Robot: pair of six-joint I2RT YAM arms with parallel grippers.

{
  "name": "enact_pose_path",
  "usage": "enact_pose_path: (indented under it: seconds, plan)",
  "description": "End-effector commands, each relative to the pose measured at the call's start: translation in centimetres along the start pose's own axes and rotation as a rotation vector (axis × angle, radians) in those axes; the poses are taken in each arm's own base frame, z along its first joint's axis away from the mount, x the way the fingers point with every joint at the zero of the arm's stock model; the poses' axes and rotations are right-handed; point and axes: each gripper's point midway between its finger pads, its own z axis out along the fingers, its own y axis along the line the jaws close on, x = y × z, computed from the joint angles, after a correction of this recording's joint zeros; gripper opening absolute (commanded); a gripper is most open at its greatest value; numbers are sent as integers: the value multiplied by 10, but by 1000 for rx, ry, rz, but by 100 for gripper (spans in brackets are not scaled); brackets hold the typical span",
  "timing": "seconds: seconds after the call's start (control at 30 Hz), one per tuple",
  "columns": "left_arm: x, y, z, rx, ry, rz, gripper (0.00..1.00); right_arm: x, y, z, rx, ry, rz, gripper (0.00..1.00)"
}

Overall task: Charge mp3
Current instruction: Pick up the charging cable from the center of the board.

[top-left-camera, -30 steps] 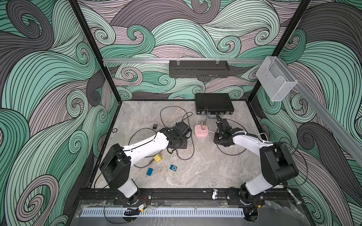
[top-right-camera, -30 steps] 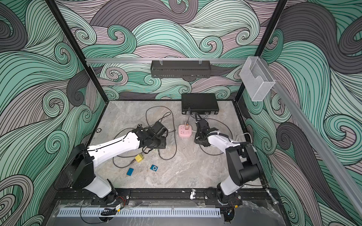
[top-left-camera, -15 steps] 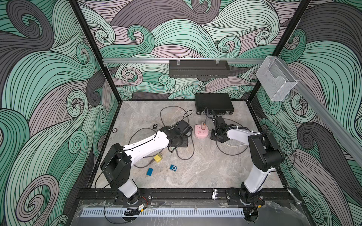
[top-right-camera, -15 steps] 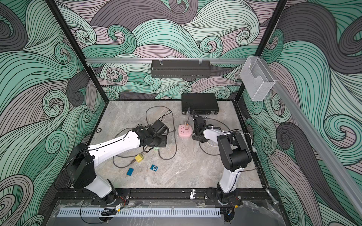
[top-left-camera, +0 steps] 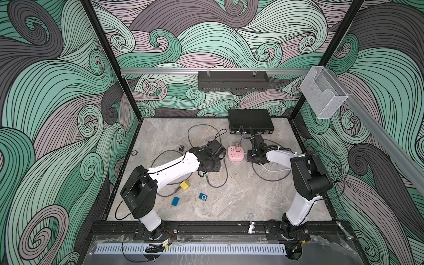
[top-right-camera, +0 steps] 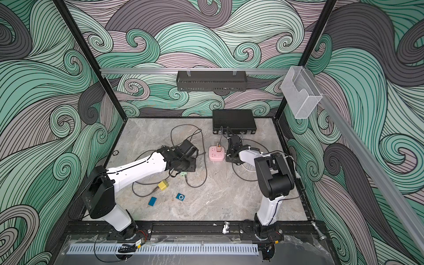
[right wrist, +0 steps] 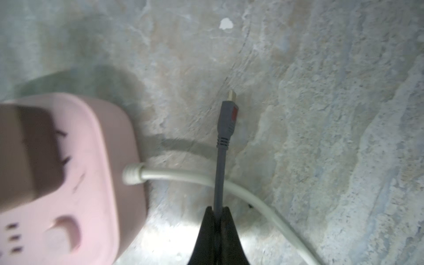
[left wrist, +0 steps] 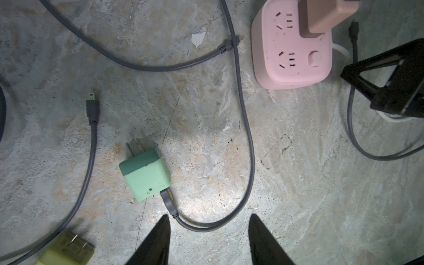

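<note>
The right claw (right wrist: pixel 217 210) is closed on a thin grey cable (right wrist: pixel 219 179), pinching it a little behind its small grey plug (right wrist: pixel 227 119), which has a red mark on one face and a metal tip. The plug sticks out past the fingertips, above the mottled grey stone desk (top-left-camera: pixel 241 195). Just beside this claw sits a rounded pink plastic power strip (right wrist: pixel 96 160) with a dull pink-brown adapter (left wrist: pixel 325 16) plugged into its top. A white cord (right wrist: pixel 183 176) leaves the strip's side and passes under the gripped cable.

The left claw (left wrist: pixel 208 216) is open and holds nothing. It hangs over the desk with its two dark fingertips (left wrist: pixel 166 220) on either side of a loop of grey cable. That loop runs into a mint-green cube-shaped wall adapter (left wrist: pixel 146 176) lying on its side with its two prongs bare. A yellow wall adapter (left wrist: pixel 66 252) lies near it, also unplugged.

The small blue square mp3 player (top-left-camera: pixel 203 196), with a round ring on its face, lies flat on the desk in both top views (top-right-camera: pixel 180 196). It is towards the front, well apart from both claws and from the power strip, with no cable touching it. A blue rectangular block (top-left-camera: pixel 175 201) lies near it.
</note>
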Motion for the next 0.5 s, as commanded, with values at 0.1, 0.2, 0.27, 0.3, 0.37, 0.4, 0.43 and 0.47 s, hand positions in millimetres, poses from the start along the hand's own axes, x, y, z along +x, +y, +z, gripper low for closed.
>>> enact_pose_path:
  seconds: [0.1,0.2,0.27,0.3,0.37,0.4,0.43,0.47]
  plan:
    - [-37,2,-58,185,-108,-28,54,13,52,-87,-305,-20,-186,0]
    - [-45,-9,-85,300,-155,23,55,33,81,-130,-483,-25,-298,0]
    - [-47,-17,-97,371,-162,47,55,48,97,-156,-593,-28,-366,0]
    - [-48,-21,-103,407,-165,51,55,56,105,-171,-656,-37,-403,0]
    - [-49,-31,-115,484,-174,69,55,71,115,-195,-759,-51,-457,0]
    - [-48,-36,-122,527,-181,84,55,78,120,-207,-809,-60,-485,0]
    - [-46,-42,-128,572,-183,104,55,84,123,-219,-856,-75,-508,0]
    - [-44,-46,-134,608,-186,125,55,89,124,-228,-888,-88,-522,0]
